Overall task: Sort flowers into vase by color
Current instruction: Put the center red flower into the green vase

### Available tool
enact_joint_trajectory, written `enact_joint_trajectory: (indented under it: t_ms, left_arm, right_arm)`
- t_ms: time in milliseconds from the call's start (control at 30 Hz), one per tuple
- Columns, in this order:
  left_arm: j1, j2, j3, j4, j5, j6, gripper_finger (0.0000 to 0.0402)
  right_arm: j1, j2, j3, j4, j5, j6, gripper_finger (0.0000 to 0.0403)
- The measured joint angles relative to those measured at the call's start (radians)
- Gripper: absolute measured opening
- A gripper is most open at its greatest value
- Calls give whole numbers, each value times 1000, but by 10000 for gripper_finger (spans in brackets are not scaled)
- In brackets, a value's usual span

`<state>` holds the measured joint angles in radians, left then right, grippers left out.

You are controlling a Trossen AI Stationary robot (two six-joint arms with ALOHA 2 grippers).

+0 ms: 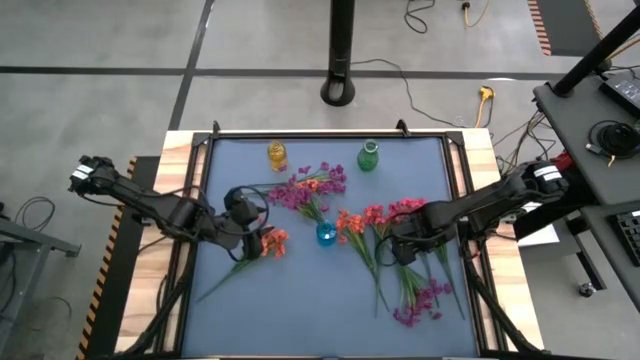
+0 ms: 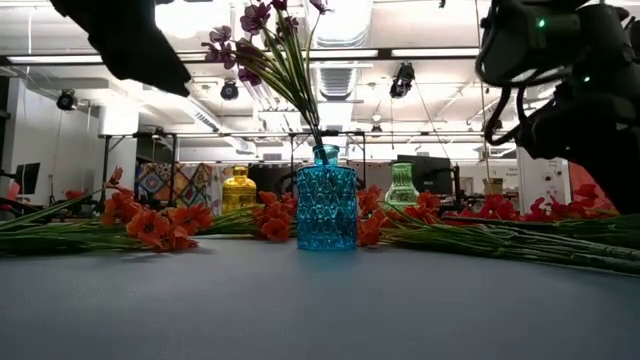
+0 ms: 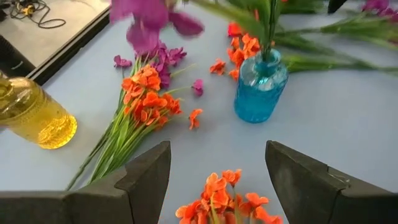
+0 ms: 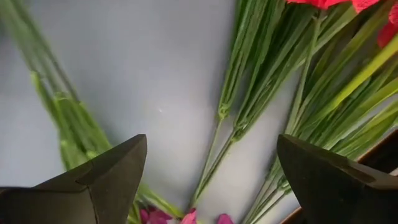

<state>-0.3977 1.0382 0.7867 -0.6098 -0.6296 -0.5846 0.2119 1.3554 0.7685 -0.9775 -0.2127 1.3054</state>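
My left gripper (image 1: 257,238) (image 3: 217,163) is open and hovers over an orange sprig (image 1: 270,243) (image 3: 217,199) lying on the blue mat, left of the blue vase (image 1: 326,234) (image 3: 260,87). Purple flowers (image 1: 300,192) (image 2: 265,30) stand with their stems in that vase. My right gripper (image 1: 403,248) (image 4: 211,149) is open above the green stems (image 4: 249,106) of red sprigs (image 1: 400,210) right of the vase. More orange sprigs (image 1: 350,222) (image 3: 146,99) and a purple-magenta sprig (image 1: 420,300) lie flat on the mat.
A yellow vase (image 1: 277,155) (image 3: 31,115) and a green vase (image 1: 368,156) (image 2: 401,185) stand near the mat's far edge. The mat's raised frame (image 1: 462,200) borders the work area. Bare mat (image 1: 300,310) lies toward the near edge.
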Motion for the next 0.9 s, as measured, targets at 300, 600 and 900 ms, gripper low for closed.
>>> enact_joint_trajectory:
  t_ms: [300,600,900]
  left_arm:
    - [0,0,-6,0,-16,0,244]
    - [0,0,5,5,-43,0,244]
    - [0,0,4,4,-85,13,244]
  right_arm:
    - [0,21,-7,17,63,3,343]
    - [0,17,-85,71,66,12,290]
    - [0,12,-117,163,68,34,223]
